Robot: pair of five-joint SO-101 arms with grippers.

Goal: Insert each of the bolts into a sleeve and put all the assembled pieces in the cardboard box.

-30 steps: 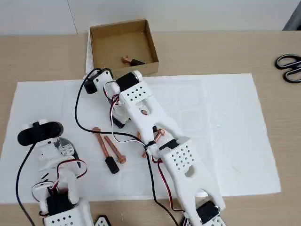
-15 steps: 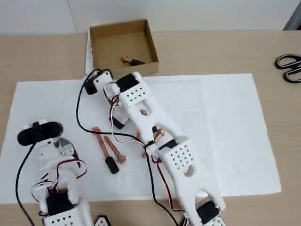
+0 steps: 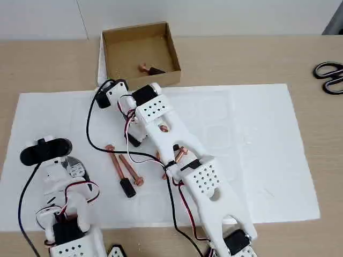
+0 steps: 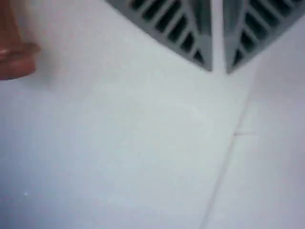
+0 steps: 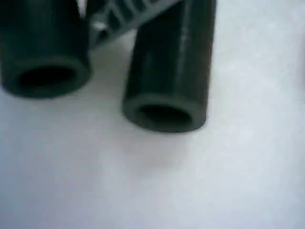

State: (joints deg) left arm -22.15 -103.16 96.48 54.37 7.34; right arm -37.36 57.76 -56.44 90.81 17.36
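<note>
No legible text, labels, numbers or signs anywhere, cardboard box (image 3: pixel 134 51) unmarked, paper sheet (image 3: pixel 257 134) without readable print

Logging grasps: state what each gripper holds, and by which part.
Left gripper: nothing; shut over bare paper. Right gripper: cannot be told; two sleeves lie close by it.

The left gripper (image 4: pixel 218 62) is grey ribbed plastic, matt; under it lies smooth white paper (image 4: pixel 143 157), and near it a bolt (image 4: pixel 14 52) of coppery, dully shining metal. The sleeves (image 5: pixel 167 67) look matt black plastic or rubber
</note>
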